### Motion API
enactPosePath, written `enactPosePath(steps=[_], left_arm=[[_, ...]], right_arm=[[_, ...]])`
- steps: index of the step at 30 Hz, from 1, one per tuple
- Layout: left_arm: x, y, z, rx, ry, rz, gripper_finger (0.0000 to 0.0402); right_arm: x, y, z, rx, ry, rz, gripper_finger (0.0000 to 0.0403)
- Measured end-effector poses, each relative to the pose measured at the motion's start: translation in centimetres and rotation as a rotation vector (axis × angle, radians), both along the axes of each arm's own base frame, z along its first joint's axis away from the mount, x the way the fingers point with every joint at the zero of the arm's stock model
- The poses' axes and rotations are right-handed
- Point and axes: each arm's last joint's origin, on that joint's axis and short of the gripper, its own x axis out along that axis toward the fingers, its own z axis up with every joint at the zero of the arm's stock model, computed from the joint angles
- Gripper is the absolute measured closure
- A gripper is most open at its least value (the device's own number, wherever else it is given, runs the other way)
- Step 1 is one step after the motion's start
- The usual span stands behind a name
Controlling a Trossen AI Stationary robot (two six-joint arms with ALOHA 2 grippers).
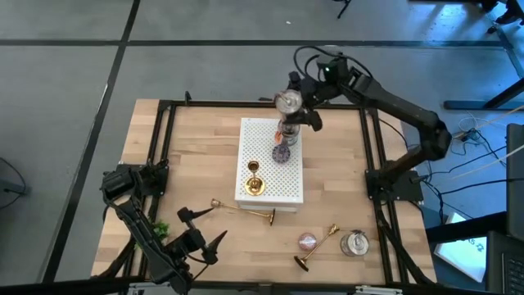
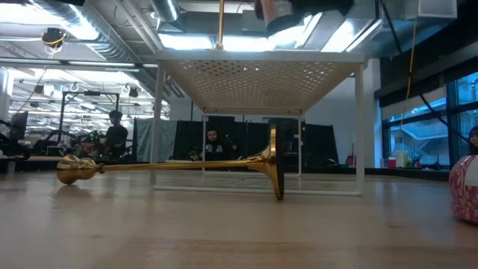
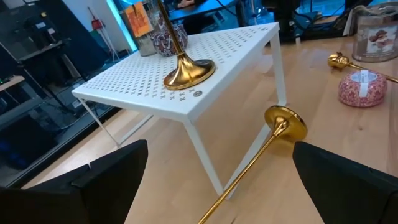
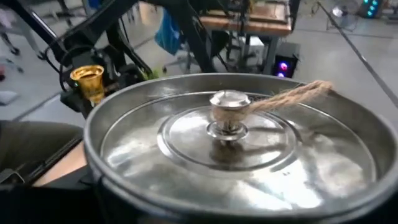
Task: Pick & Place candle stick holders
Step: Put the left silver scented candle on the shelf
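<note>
Overhead, the left arm's fingers (image 1: 199,227) stand wide apart over the near-left part of the wooden table (image 1: 344,184), holding nothing. Just beyond their tips lies a fallen candle stick holder (image 1: 243,210), its stem flat on the wood and its flared base pointing away from them toward the white perforated stand (image 1: 282,190). A second holder (image 1: 255,180) stands upright on that stand, farther from the left fingers. At the stand's far end the right arm's fingers (image 1: 288,104) are spread around a round silver tin (image 1: 287,102), above a patterned jar (image 1: 282,152). A third holder (image 1: 316,245) lies on the table well to the side of the left fingers, between a pink disc (image 1: 307,241) and another silver tin (image 1: 356,242).

From table height, the fallen holder (image 2: 179,166) lies on its side in front of the stand's legs (image 2: 360,131), base on edge, cup end touching the wood.

Through the left wrist camera, both dark fingers (image 3: 81,186) sit wide, and the fallen holder's stem (image 3: 249,165) runs out between them, its round base (image 3: 286,122) near the stand's leg. The upright holder's base (image 3: 188,72) rests on the stand's top, ahead of the fingers.

Through the right wrist camera, the tin's lid (image 4: 230,140) with its knob and a twine strand (image 4: 292,96) fills the space between the right fingers, which grip it; a brass cup (image 4: 88,79) shows beyond.
</note>
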Motion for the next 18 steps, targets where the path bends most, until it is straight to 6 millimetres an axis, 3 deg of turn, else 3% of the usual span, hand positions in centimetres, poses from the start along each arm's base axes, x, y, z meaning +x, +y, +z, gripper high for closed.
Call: enactPosePath(steps=[18], left_arm=[[-0.2, -1.1, -0.3, -0.022, -0.021, -0.049, 0.0002]], right_arm=[[-5.2, 4.2, 1.1, 0.057, 0.265, -0.064, 0.0056]])
